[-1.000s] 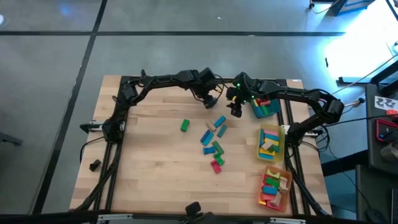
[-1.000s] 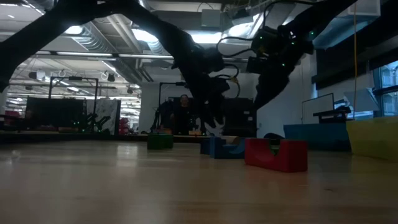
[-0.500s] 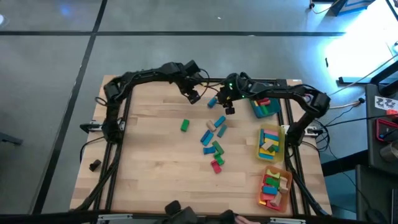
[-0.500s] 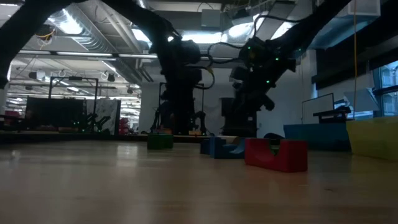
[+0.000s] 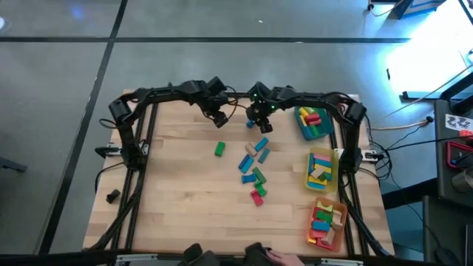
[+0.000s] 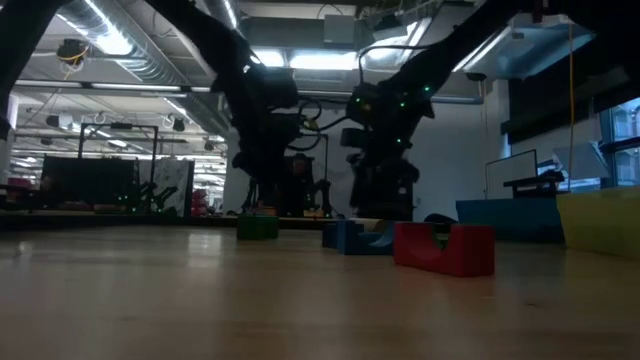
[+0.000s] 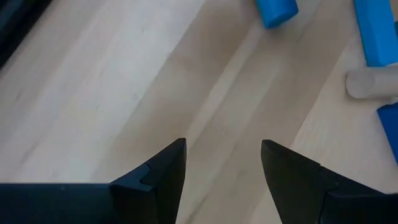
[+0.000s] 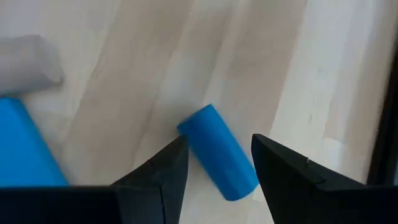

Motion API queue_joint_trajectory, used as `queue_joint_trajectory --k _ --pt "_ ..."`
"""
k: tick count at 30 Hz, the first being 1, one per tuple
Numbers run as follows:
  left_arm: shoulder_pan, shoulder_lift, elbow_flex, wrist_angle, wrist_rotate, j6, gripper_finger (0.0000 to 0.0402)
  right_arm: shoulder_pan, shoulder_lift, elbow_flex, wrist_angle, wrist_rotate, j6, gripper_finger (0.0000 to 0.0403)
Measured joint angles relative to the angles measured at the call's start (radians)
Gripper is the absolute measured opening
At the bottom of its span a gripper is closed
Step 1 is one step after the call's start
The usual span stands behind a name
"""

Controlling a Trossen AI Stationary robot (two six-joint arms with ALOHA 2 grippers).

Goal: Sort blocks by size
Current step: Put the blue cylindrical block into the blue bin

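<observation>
Loose blocks (image 5: 255, 162) in blue, green, red and plain wood lie flat on the table's middle, with a green one (image 5: 219, 149) off to the left. A blue cylinder (image 8: 217, 152) lies on its side near the far edge. My right gripper (image 5: 262, 125) hangs open just above it, one finger on either side and clear of it. My left gripper (image 5: 219, 120) hovers open over bare wood to the cylinder's left, nothing between its fingers (image 7: 221, 168). The left wrist view also shows the blue cylinder (image 7: 277, 11) and a blue bar (image 7: 376, 31).
Along the right edge stand a teal tray (image 5: 314, 124), a yellow tray (image 5: 322, 168) and an orange tray (image 5: 327, 222), each holding blocks. A small dark lump (image 5: 112, 196) lies near the left edge. Bare wood spreads across the near and left parts of the table.
My left gripper has swung toward the table's left edge, away from the blocks. My right gripper has gone left from beside the teal tray, sunk lower and rolled at the wrist, and now stands over the blue cylinder. Neither has changed its opening.
</observation>
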Motion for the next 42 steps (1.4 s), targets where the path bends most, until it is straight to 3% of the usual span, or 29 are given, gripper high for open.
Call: queue_joint_trajectory --k 12,15,17,22,27,36,42 --pt "0.001 -0.032 -0.098 0.116 0.035 0.025 0.0194 0.000 0.110 0.027 -0.013 0.031 -0.033 0.0177" --pt "-0.002 -0.032 -0.110 0.125 0.037 0.029 0.0194 0.001 0.114 0.029 -0.028 0.044 -0.028 0.0158" --pt "-0.004 -0.032 -0.121 0.152 0.037 0.027 0.0194 0.002 0.114 0.030 -0.031 0.046 0.001 0.0137" --pt "-0.007 -0.032 -0.139 0.206 0.042 0.027 0.0194 0.001 0.114 0.044 -0.081 0.060 0.105 0.0134" --pt "-0.024 -0.032 -0.139 0.244 0.044 0.055 0.0194 0.002 0.110 0.116 -0.250 0.093 0.156 0.0134" --pt "-0.055 -0.032 -0.139 0.268 0.044 0.151 0.0194 0.002 0.101 0.375 -0.681 0.231 0.300 0.0134" --pt "-0.086 -0.032 -0.139 0.263 0.044 0.195 0.0194 0.001 0.100 0.475 -0.927 0.325 0.426 0.0134"
